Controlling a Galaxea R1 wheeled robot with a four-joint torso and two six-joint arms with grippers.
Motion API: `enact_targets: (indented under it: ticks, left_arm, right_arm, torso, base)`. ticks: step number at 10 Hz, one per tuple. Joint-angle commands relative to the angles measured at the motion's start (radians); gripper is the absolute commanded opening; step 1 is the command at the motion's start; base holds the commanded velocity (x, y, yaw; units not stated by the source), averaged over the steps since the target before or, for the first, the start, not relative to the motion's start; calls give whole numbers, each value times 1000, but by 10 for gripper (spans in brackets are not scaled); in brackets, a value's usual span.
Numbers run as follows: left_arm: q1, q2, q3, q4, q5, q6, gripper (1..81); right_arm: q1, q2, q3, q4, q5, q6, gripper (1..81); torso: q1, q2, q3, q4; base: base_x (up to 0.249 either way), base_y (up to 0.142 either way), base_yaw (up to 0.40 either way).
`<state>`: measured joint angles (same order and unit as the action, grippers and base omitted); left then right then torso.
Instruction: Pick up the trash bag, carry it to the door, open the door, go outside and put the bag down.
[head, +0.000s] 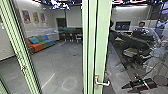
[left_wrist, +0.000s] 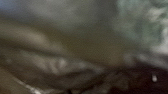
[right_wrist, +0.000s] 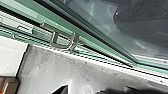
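Observation:
In the head view a door (head: 101, 45) with a pale green frame and glass stands ahead, its metal lever handle (head: 102, 83) low on the frame. My right gripper (head: 124, 89) is open to the right of that handle, apart from it. The right wrist view has the handle (right_wrist: 63, 42) on the green door frame (right_wrist: 87, 41), with my right gripper (right_wrist: 95, 90) showing dark fingers spread apart and nothing between them. Dark, wrinkled, shiny material, apparently the trash bag (left_wrist: 57, 65), lies very close to the camera in the left wrist view, blurred.
Through the glass are a multicoloured sofa (head: 41, 43), wall posters (head: 35, 17) and grey floor (head: 57, 65). Another green frame post (head: 21, 50) stands at the left. On the right a person (head: 142, 27) shows through or reflected in glass, near a screen (head: 123, 25).

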<state>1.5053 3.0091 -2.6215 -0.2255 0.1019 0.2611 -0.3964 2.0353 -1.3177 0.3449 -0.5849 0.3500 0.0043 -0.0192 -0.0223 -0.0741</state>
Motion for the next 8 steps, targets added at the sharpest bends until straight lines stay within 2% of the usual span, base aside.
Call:
enact_targets:
  ticks: [1, 4, 6, 8]
  left_arm:
    - [-47, 10, 6, -11, 71, 4, 10]
    - [-47, 8, 6, -11, 71, 4, 10]
    - [-47, 8, 6, -11, 70, 4, 10]
    - [-47, 8, 6, -11, 68, 4, 10]
  right_arm:
    - [164, 55, -21, 25, -26, 61, 811]
    - [181, 125, -78, 23, -27, 119, 811]
    - [195, 174, -125, 22, -62, 171, 811]
    - [201, 226, -175, 20, -67, 230, 811]
  torso:
    - [0, 0, 0, 0]
    - [0, 0, 0, 0]
    - [0, 0, 0, 0]
    - [0, 0, 0, 0]
  base:
    - [0, 0, 0]
    - [0, 0, 0]
    - [0, 0, 0]
    - [0, 0, 0]
